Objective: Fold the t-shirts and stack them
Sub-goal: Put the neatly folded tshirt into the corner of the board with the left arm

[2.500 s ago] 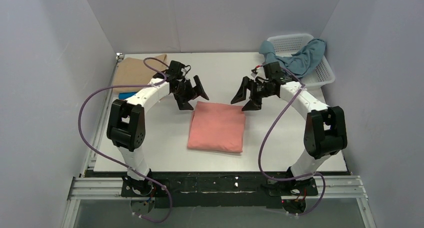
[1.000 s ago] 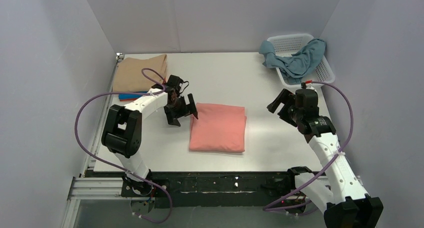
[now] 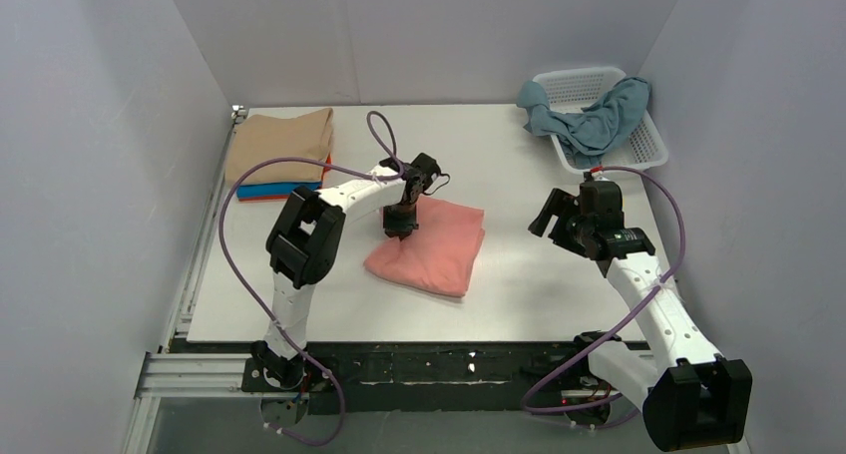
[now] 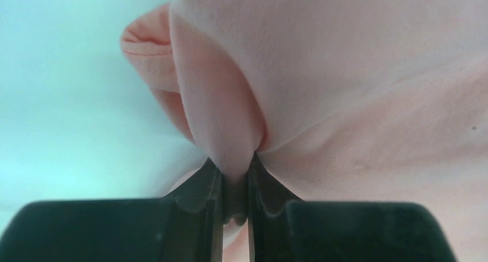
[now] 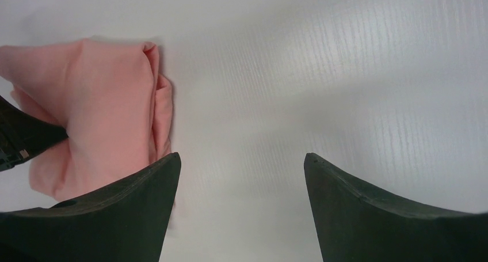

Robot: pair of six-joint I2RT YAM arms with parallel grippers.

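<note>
The folded salmon pink t-shirt [image 3: 431,246] lies skewed near the table's middle. My left gripper [image 3: 401,222] is shut on its upper left edge; in the left wrist view a pinched ridge of the pink cloth [image 4: 230,118] rises from between the black fingers [image 4: 202,187]. My right gripper [image 3: 555,218] hangs open to the right of the shirt, holding nothing. The right wrist view has the pink shirt [image 5: 98,124] at the left, bare table ahead. A stack at the back left has the beige t-shirt [image 3: 279,145] on top, orange and blue edges [image 3: 271,189] beneath. The grey-blue t-shirt [image 3: 591,118] drapes over the basket.
A white lattice basket [image 3: 638,147] stands at the back right corner. Grey walls close in the table on three sides. A purple cable loops above the left arm [image 3: 329,200].
</note>
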